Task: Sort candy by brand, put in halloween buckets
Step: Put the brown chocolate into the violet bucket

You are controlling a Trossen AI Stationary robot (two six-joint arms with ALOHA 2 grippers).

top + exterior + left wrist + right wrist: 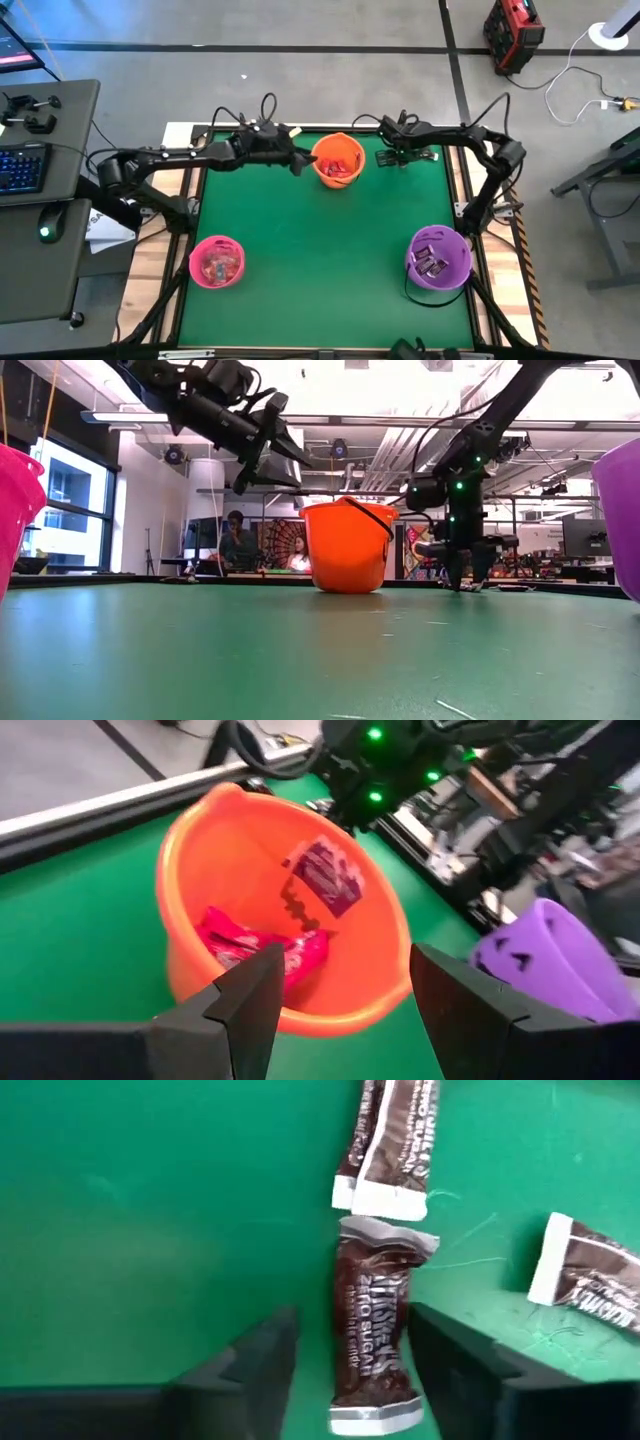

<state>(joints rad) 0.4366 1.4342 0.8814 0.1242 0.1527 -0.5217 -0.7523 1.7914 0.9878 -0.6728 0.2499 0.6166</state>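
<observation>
The orange bucket (338, 160) stands at the table's far middle and holds red candy (250, 940). Another red piece (325, 875) shows higher up against its inner wall. My left gripper (298, 160) hovers open just left of the bucket's rim and above it, with nothing between its fingers (250, 1000). At the far right, my right gripper (402, 157) points down at the mat. Its open fingers (270, 1350) stand on either side of a dark-wrapped candy (375, 1320) that lies flat, with a gap on each side.
Three more dark candies (390, 1140) (590, 1275) lie on the mat beside the one between my fingers. The pink bucket (217, 262) stands near left with candy in it, and the purple bucket (438, 258) near right with dark pieces. People sit in the room behind (237, 540).
</observation>
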